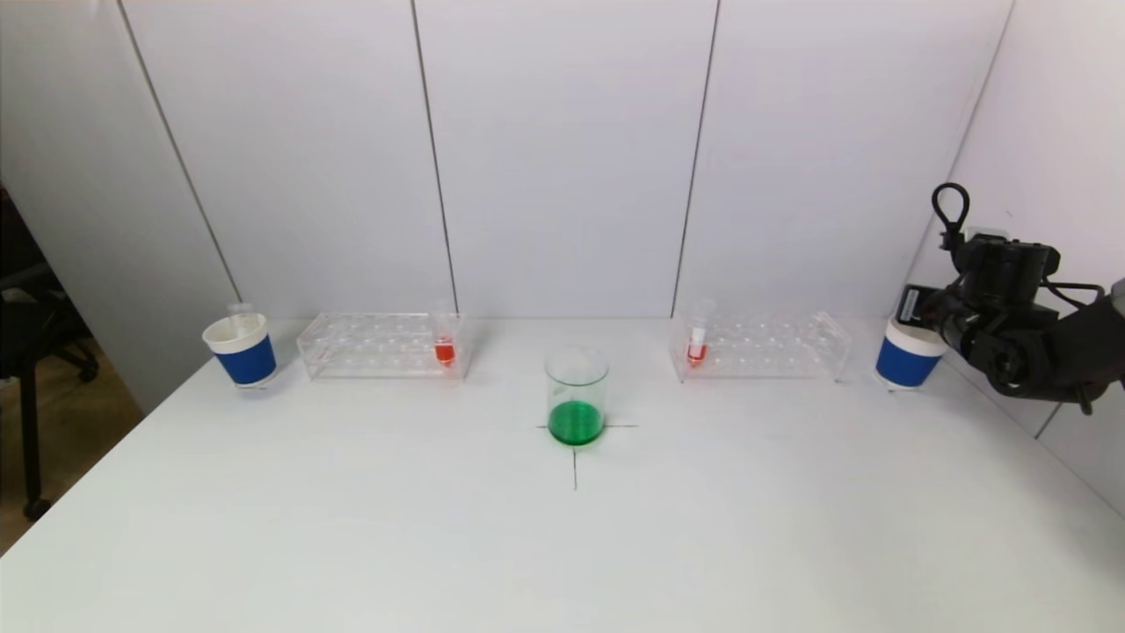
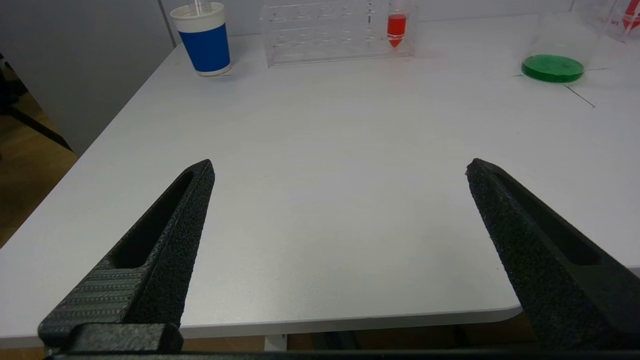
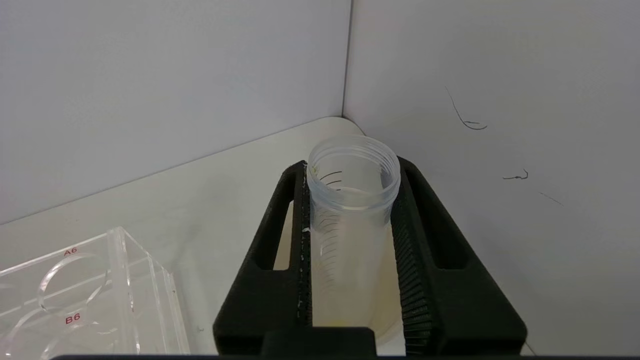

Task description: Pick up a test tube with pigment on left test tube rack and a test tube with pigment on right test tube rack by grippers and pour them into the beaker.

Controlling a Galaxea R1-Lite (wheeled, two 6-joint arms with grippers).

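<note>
The right gripper (image 3: 350,235) hugs an empty test tube (image 3: 352,200) above the far right blue cup (image 1: 907,359). It should let go gently so the tube drops straight in. The left gripper (image 2: 340,170) waits wide open, holding nothing.

Light: bright, even and diffuse, seemingly from overhead.
Shadows: soft and faint; a pale one lay beside the beaker (image 1: 577,396) on the table (image 1: 562,545).
Glare: mild sheen on the clear racks (image 1: 382,345).
Focus: head view sharp; the near fingers (image 2: 160,240) in the left wrist view slightly soft.
Dim area: the floor beyond the table's left edge.
</note>
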